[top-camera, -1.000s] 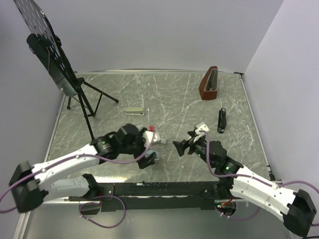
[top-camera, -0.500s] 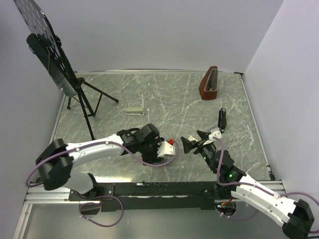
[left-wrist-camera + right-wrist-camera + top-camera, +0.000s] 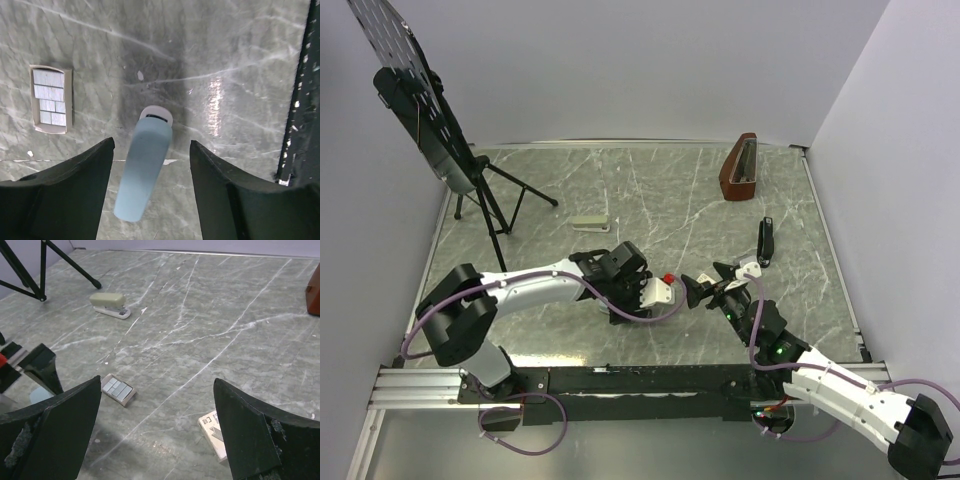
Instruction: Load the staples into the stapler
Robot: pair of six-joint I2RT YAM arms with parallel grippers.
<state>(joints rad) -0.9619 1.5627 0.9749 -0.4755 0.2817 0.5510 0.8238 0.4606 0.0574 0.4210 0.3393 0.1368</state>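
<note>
The black stapler point(image 3: 764, 240) lies shut at the right of the table, far from the left gripper and out of both wrist views. An open whitish-tan tray of grey staples point(image 3: 49, 100) lies on the table ahead and left of my left gripper point(image 3: 151, 145). That gripper is open, and a light-blue oblong thing point(image 3: 142, 170) lies between its fingers, touching neither. The tray also shows in the right wrist view point(image 3: 118, 389), with the box sleeve point(image 3: 215, 434) to its right. My right gripper point(image 3: 156, 381) is open and empty above them.
A grey-green stapler point(image 3: 590, 223) lies at mid-table and also shows in the right wrist view point(image 3: 110, 305). A brown metronome point(image 3: 738, 168) stands at the back right. A black music stand point(image 3: 470, 180) stands at the left. The black base rail point(image 3: 302, 100) runs along the near edge.
My left gripper has turned and come down and now hangs over the light-blue thing. My right gripper shifted a little right.
</note>
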